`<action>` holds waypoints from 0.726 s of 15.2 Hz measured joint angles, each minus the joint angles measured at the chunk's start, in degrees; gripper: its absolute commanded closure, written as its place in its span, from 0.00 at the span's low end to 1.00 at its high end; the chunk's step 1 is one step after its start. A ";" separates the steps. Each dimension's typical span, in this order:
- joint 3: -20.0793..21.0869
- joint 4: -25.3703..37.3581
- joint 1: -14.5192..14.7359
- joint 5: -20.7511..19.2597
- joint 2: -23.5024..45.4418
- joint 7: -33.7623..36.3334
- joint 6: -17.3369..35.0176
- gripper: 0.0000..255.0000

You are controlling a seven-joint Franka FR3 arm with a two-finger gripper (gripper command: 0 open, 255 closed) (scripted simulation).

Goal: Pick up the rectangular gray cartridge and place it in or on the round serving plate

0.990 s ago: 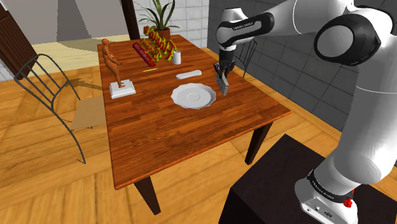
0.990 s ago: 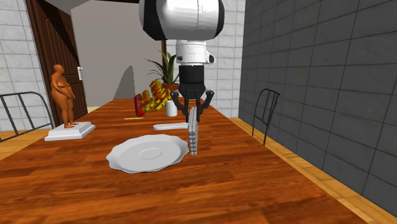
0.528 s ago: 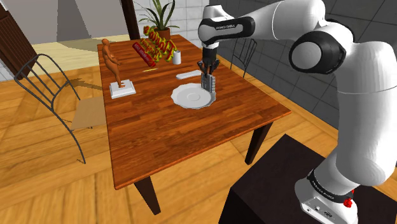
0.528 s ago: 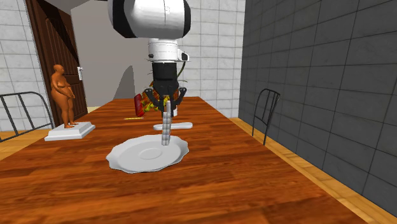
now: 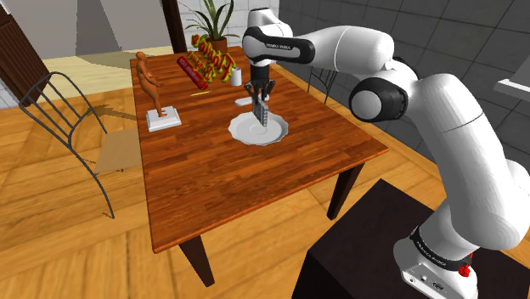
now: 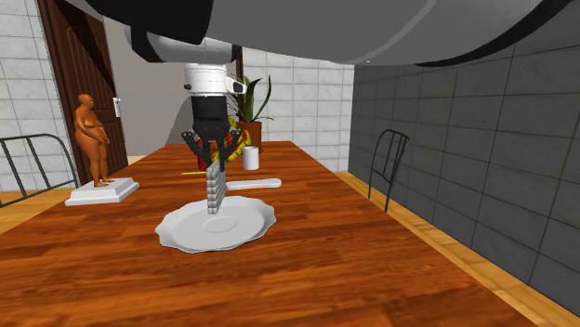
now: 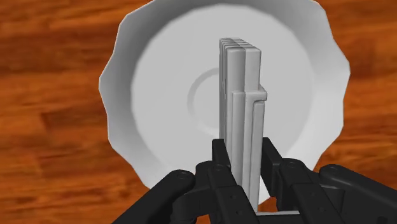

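The gripper [image 5: 259, 92] is closed on the cartridge [image 5: 262, 113], its fingers pinching the slab's upper end so the cartridge hangs upright, long axis vertical, above the middle of the plate [image 5: 246, 132]. In the second exterior view the cartridge's [image 6: 217, 190] lower end sits very near the plate's [image 6: 186, 228] well; whether it touches I cannot tell. The wrist view shows the gripper [image 7: 245, 159] clamped on the cartridge [image 7: 242, 102] over the plate's [image 7: 159, 83] inner ring. In the shoulder view a figurine [image 5: 153, 85] stands at 9 o'clock from the plate. The cartridge looks stiff, light and ridged along its sides, so a firm pinch across its thin dimension suits it. Released on end, it would probably topple, so it should go low and gently.
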 measured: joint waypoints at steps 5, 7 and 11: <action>0.00 -5.21 0.16 -0.03 -0.82 0.20 4.37 1.00; 0.00 -6.99 0.11 -0.02 -1.03 0.14 5.94 1.00; 0.01 -9.99 0.18 -0.03 -1.02 0.23 8.94 1.00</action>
